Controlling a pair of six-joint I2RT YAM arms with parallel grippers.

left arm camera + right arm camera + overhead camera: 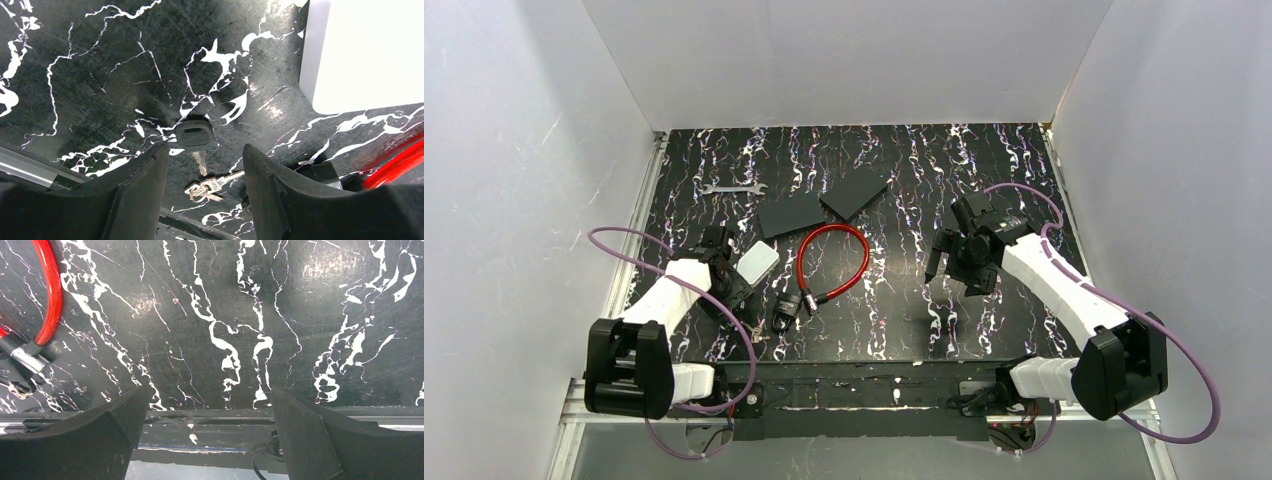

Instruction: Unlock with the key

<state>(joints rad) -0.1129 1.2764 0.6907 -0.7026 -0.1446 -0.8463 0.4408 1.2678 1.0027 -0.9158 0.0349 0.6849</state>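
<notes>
The key (207, 189), tiny and silvery on a small ring with a second one like it, lies flat on the black marbled table. A black-headed key (195, 134) rests just beyond it, blade pointing at the ring. My left gripper (205, 148) hovers over them, open, with both keys in the gap between its fingers (145, 185) and nothing held. The red cable lock (829, 260) lies mid-table, its dark lock body (325, 172) just outside the right-hand finger. My right gripper (949, 265) hangs wide open above bare table, to the right of the cable.
A white box (757, 262) sits close beside the left gripper, on its far side. Two dark flat plates (789, 213) and a silver wrench (732, 188) lie farther back. White walls enclose the table on three sides. The arms' base rail (210, 415) runs along the near edge.
</notes>
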